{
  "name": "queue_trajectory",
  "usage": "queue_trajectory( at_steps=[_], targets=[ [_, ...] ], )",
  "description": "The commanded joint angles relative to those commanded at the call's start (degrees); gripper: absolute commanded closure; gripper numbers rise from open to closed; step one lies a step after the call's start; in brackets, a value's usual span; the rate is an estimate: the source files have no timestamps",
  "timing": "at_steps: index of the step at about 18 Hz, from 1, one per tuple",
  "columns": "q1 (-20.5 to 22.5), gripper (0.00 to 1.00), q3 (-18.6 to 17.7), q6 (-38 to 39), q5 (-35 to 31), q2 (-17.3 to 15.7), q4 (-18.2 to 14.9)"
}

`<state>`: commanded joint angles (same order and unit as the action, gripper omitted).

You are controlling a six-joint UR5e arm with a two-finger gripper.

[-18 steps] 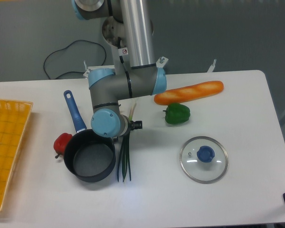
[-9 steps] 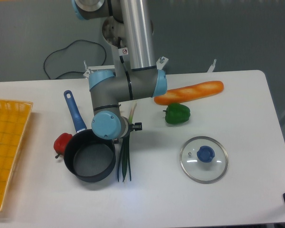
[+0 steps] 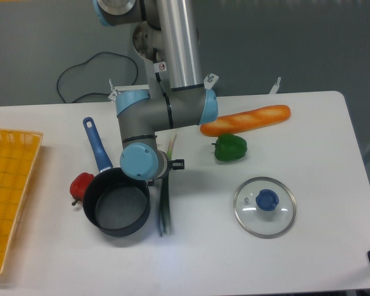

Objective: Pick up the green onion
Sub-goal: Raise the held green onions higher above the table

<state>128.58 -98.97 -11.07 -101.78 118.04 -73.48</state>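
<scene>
White tabletop (image 3: 320, 246) against a grey wall: one green onion (image 3: 164, 206) lies near the middle, its dark stalks running toward six o'clock and its pale end (image 3: 171, 145) pointing to twelve, partly hidden under the robot's wrist. The stalks look blurred in this view. The gripper (image 3: 162, 174) sits directly over the onion's upper part, and its fingers are closing on the stalks.

Just beside the onion at nine o'clock stands one black pot (image 3: 117, 206) with a blue handle (image 3: 96, 145) angled up toward eleven. One red pepper (image 3: 81, 185) touches the pot's far side at nine o'clock. At two o'clock from the onion sits one green bell pepper (image 3: 230, 148), and just beyond it lies one long baguette (image 3: 246, 119). One glass lid (image 3: 264, 206) with a blue knob rests at three o'clock, well apart. One yellow basket (image 3: 9, 185) occupies the table's edge at nine o'clock. One black cable (image 3: 86, 68) loops behind the table at eleven o'clock.
</scene>
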Motion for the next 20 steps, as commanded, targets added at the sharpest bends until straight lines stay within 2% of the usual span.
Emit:
queue_trajectory(
  at_steps=[5,7,11,15,18,20],
  targets=[
    [0.4,1.00,0.8,-0.4,-0.4,-0.4,-1.1],
    [1.1,1.00,1.5,-3.1,-0.5,-1.3,-2.4],
    [2.4,1.00,4.0,-9.6,-0.5,-4.1,-8.1],
    [3.3,1.00,8.8,-16.2,-0.6,-5.2,-13.9],
    [3.5,1.00,10.6,-20.1,-3.1,-6.7,-16.4],
    [3.4,1.00,11.7,-23.7,-4.0,-7.6,-16.2]
  ],
)
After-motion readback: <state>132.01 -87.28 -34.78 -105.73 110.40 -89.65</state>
